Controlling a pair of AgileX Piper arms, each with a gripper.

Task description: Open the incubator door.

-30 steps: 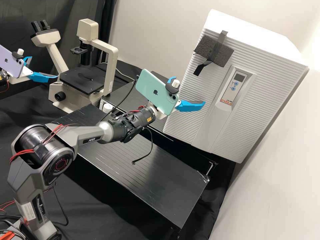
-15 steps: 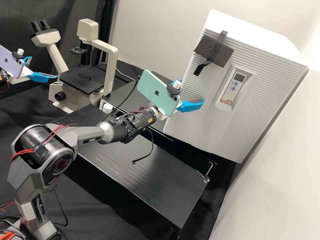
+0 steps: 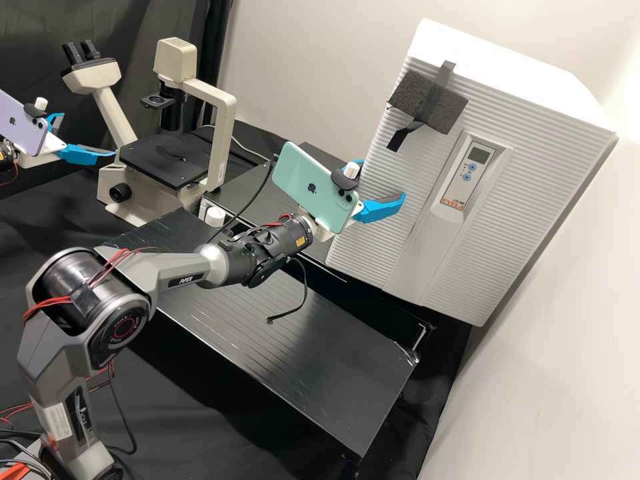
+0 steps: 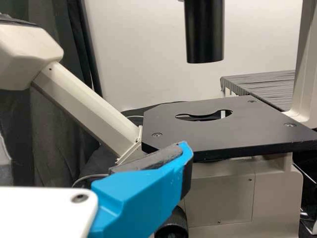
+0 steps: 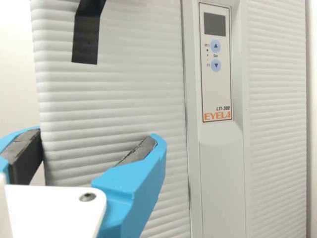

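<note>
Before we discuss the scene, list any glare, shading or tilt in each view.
High view: tilted framing, the incubator's top almost washed white, a soft sheen on the black bench. Left wrist view: dark curtain in shade beside a bright wall. Right wrist view: door ridges finely banded with light and shade.

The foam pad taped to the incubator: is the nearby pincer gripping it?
No, in the high view the foam pad sits high on the incubator's front and the right pincer hangs open below it.
</note>
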